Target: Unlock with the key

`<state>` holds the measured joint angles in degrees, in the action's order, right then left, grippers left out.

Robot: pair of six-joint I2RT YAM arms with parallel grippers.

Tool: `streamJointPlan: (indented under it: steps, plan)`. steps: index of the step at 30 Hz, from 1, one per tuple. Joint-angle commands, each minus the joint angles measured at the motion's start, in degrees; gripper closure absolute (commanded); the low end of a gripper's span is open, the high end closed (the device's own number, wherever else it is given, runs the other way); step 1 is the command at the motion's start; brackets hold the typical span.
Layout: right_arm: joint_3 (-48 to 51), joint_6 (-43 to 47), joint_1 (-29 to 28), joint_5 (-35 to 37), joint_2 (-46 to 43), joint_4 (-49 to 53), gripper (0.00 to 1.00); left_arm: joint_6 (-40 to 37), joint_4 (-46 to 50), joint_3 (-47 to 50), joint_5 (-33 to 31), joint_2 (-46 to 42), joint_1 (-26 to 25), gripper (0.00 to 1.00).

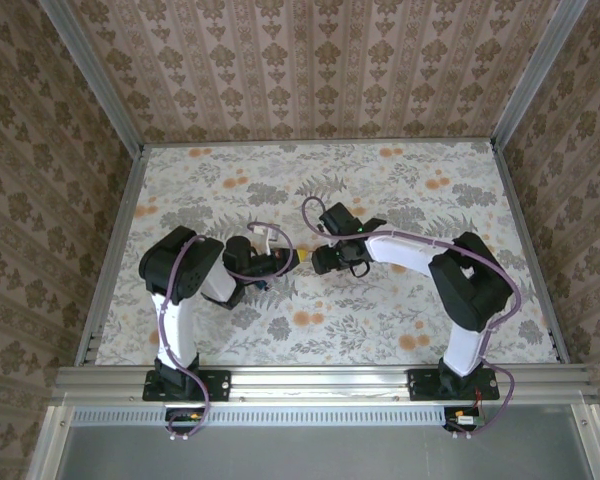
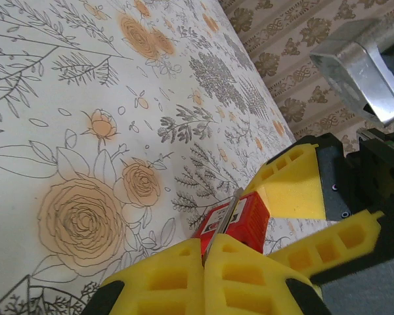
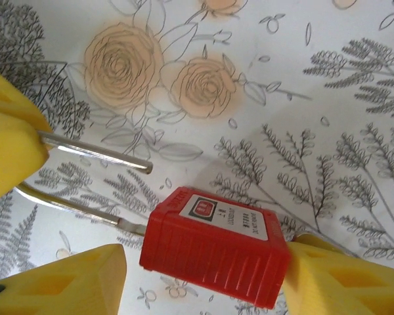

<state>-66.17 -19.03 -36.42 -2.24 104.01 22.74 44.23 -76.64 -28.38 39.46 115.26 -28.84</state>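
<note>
A small red padlock point(image 3: 217, 246) hangs just above the flowered table, between my two grippers. My left gripper point(image 2: 207, 252) is shut on its thin metal shackle point(image 2: 224, 216). The shackle point(image 3: 98, 156) stands open: one leg ends free beside the body, the other goes into it. My right gripper point(image 3: 207, 266) is open around the red body point(image 2: 243, 220). Its right finger point(image 3: 341, 282) touches the body and its left finger point(image 3: 59, 285) stands a little apart. From above, both grippers point(image 1: 285, 260) point(image 1: 318, 260) meet at the table's middle. The key is out of view.
The flowered tablecloth point(image 1: 400, 190) lies flat around the arms. Metal rails point(image 1: 115, 240) run along the table's sides, with patterned walls point(image 1: 310, 60) behind them. The right arm's cable point(image 1: 310, 212) loops above its wrist.
</note>
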Motion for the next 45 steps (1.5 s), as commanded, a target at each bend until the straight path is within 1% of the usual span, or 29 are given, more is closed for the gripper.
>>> streamJointPlan:
  steps: [1, 4, 7, 11, 14, 16, 17, 19, 22, 24, 27, 30, 34, 38, 40, 41, 43, 45]
  plan:
    - [-2.4, 2.0, -0.6, 2.4, 2.3, 1.7, 0.39, -0.4, 2.3, -0.1, 0.8, 1.6, 0.0, 1.0]
    - [-2.0, 2.0, -0.7, 3.5, 1.5, 2.2, 0.41, -0.4, 2.3, 0.1, 0.8, 1.5, -0.1, 1.0]
    - [-2.6, 2.5, -0.8, 3.2, 1.4, 3.2, 0.45, -0.5, 2.3, 0.3, 0.7, 1.1, -0.5, 1.0]
    - [-2.8, 2.7, -1.6, 3.0, -0.3, 6.1, 0.46, -0.2, 2.4, 0.9, 0.1, -0.3, -1.9, 1.0]
    - [-1.8, 2.0, -2.0, 2.8, -2.6, 7.8, 0.46, 0.1, 2.3, 1.7, -1.3, -1.1, -3.9, 1.0]
    - [-1.2, 1.4, -2.1, 2.5, -4.3, 11.0, 0.46, 0.4, 2.3, 2.0, -2.2, -1.6, -5.9, 1.0]
    - [-1.0, 1.0, -2.2, 2.1, -5.2, 12.5, 0.47, 0.5, 2.4, 2.2, -4.2, -2.0, -6.9, 1.0]
    - [-0.3, 0.3, -2.4, 0.7, -7.1, 14.8, 0.47, 0.6, 2.4, 2.7, -5.9, -2.3, -8.6, 1.0]
    - [0.6, -0.1, -2.4, -0.8, -8.9, 18.9, 0.47, 0.4, 2.4, 2.6, -7.1, -1.6, -10.3, 1.0]
    - [0.1, 0.3, -2.2, -1.6, -8.4, 21.8, 0.47, -0.1, 2.3, 2.4, -8.1, -0.7, -11.5, 1.0]
    - [-0.8, 0.9, -1.6, -4.6, -6.0, 23.5, 0.47, -0.6, 2.1, 1.8, -8.7, 1.2, -12.7, 1.0]
    - [-2.8, 1.6, -1.1, -6.0, -3.6, 24.3, 0.47, -1.2, 2.0, 1.7, -9.3, 1.4, -12.8, 1.0]
    - [-6.4, 2.6, -0.3, -5.4, -1.2, 25.6, 0.47, -1.2, 1.9, 1.5, -9.1, 2.0, -12.4, 0.99]
    - [-6.4, 1.5, 1.1, -4.0, -6.0, 25.0, 0.46, -1.2, 2.0, 1.8, -9.4, 1.4, -12.2, 0.99]
    - [-7.2, 1.1, 1.6, -0.5, -7.1, 25.6, 0.45, -1.4, 2.1, 1.8, -8.8, 1.6, -12.0, 0.99]
    - [-6.7, 0.8, 2.0, 0.7, -7.8, 25.1, 0.44, -1.2, 2.0, 1.5, -8.2, 1.7, -11.7, 0.99]
    - [-5.1, -0.7, 3.6, 0.1, -8.6, 23.8, 0.43, -0.9, 2.0, 1.6, -7.8, 1.4, -11.5, 0.99]
    - [-2.8, -1.9, 4.6, 1.2, -10.0, 22.6, 0.42, -0.5, 2.0, 1.5, -7.5, 0.5, -11.5, 1.0]
